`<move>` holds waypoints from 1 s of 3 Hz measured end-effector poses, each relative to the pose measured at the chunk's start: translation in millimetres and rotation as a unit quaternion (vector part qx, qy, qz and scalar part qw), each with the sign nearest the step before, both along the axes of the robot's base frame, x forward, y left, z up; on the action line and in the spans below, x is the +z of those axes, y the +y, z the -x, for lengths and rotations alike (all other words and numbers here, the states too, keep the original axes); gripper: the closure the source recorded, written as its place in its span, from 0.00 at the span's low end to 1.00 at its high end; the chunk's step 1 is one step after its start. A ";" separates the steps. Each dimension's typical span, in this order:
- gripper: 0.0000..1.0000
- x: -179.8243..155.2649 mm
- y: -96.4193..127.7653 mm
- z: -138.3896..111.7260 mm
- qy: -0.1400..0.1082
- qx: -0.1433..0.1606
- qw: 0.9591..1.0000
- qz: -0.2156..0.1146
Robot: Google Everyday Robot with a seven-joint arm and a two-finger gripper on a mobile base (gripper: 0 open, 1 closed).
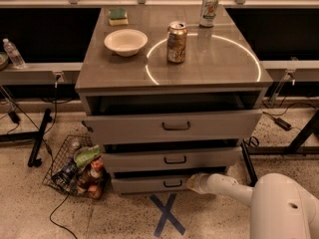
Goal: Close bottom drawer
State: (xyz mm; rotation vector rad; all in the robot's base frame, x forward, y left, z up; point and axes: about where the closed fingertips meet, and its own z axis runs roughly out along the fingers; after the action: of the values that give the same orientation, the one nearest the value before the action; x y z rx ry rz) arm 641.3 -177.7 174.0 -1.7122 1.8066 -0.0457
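The bottom drawer (149, 183) is the lowest and narrowest grey front of the cabinet, with a small dark bar handle (172, 183). It stands pulled out a little, with a dark gap above its front. My gripper (193, 183) is at the end of my white arm (234, 188), low near the floor. It is against the right part of the bottom drawer's front, just right of the handle. The top drawer (174, 126) and the middle drawer (172, 159) also stand partly out.
On the cabinet top stand a white bowl (125, 41), a can (176, 42), a second can (209, 8) and a green sponge (118, 16). A wire basket of items (75, 168) sits on the floor at the left. A blue tape X (167, 214) marks the floor in front.
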 end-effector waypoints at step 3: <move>1.00 -20.2 -110.3 115.5 0.172 -0.004 0.983 0.059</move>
State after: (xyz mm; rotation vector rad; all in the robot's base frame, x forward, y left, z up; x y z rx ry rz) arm 525.8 -288.0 153.7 -1.8868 2.0954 0.1515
